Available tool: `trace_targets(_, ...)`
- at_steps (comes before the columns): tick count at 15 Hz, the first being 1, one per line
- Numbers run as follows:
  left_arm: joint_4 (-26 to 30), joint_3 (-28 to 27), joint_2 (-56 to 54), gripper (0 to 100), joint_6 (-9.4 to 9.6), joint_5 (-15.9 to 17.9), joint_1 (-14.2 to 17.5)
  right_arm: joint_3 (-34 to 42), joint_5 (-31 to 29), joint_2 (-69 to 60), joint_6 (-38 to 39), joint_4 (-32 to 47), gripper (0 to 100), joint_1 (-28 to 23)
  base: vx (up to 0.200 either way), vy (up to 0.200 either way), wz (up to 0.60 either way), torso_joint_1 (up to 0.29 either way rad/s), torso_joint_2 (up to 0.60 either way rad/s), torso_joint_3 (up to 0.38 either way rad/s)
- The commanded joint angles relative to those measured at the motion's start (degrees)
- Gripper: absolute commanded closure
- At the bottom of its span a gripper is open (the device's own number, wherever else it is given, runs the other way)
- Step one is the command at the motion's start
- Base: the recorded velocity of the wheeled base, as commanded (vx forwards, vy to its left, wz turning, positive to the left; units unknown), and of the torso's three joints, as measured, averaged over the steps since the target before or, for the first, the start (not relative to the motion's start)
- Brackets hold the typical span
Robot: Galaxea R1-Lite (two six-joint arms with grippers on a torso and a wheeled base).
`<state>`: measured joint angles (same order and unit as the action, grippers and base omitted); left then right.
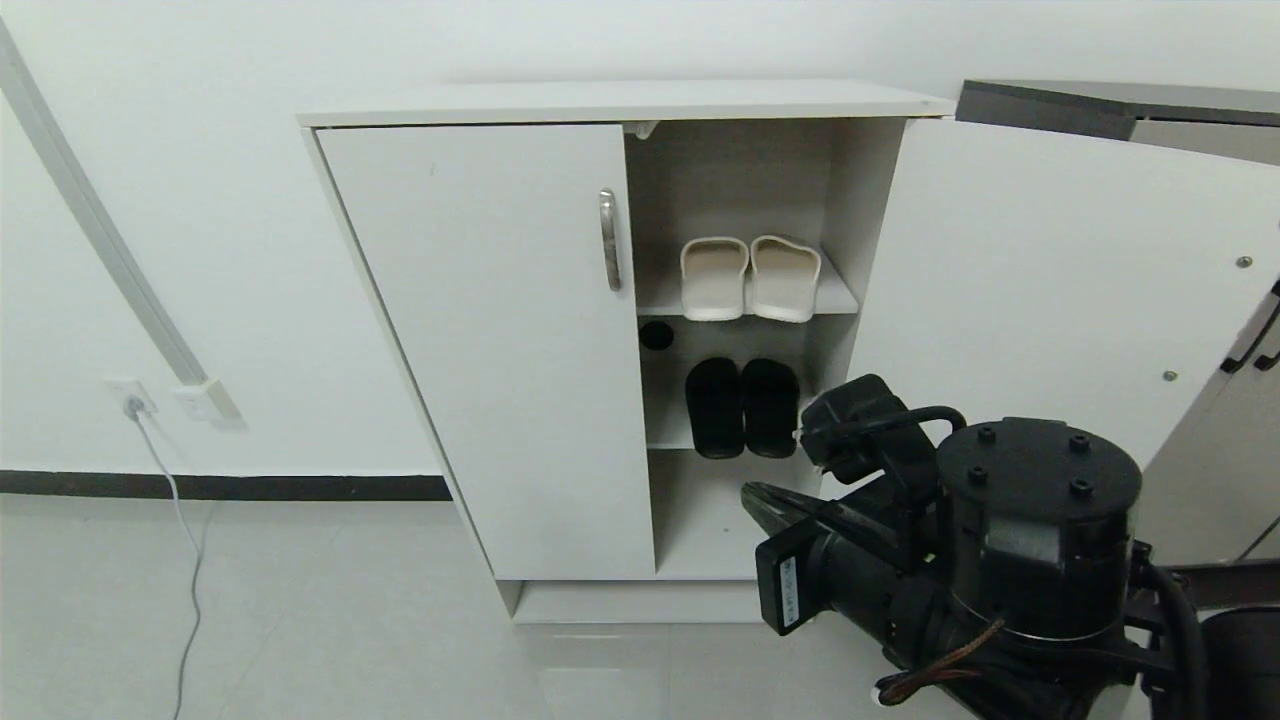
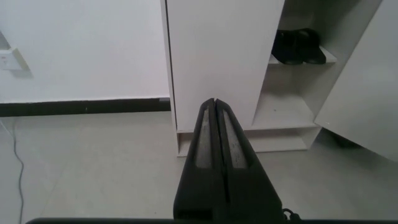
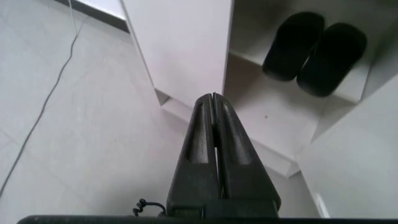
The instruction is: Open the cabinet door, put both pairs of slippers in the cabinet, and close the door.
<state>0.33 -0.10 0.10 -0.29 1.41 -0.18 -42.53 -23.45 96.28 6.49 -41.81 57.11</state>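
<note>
Cabinet holds white slippers above black slippers.

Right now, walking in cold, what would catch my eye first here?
A white two-door cabinet stands against the wall, its right door swung wide open. Inside, a pair of cream slippers sits on the upper shelf and a pair of black slippers on the shelf below.

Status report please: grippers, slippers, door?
Left gripper and right gripper shut, empty. White slippers upper shelf, black slippers shelf below. Right door open; right gripper in front of cabinet.
</note>
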Motion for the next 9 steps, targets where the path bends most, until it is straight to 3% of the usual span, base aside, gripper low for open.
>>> trace_targets(1, 0.0, 0.0, 0.0, 100, -0.06, 0.0, 0.0, 0.2, 0.0, 0.3, 0.0, 0.0, 100, 0.0, 0.000, 0.000, 0.00, 0.000, 0.00, 0.000)
trace_targets(9, 0.0, 0.0, 0.0, 100, -0.06, 0.0, 0.0, 0.7, 0.0, 1.5, -0.1, -1.3, 100, 0.0, 0.000, 0.000, 0.00, 0.000, 0.00, 0.000)
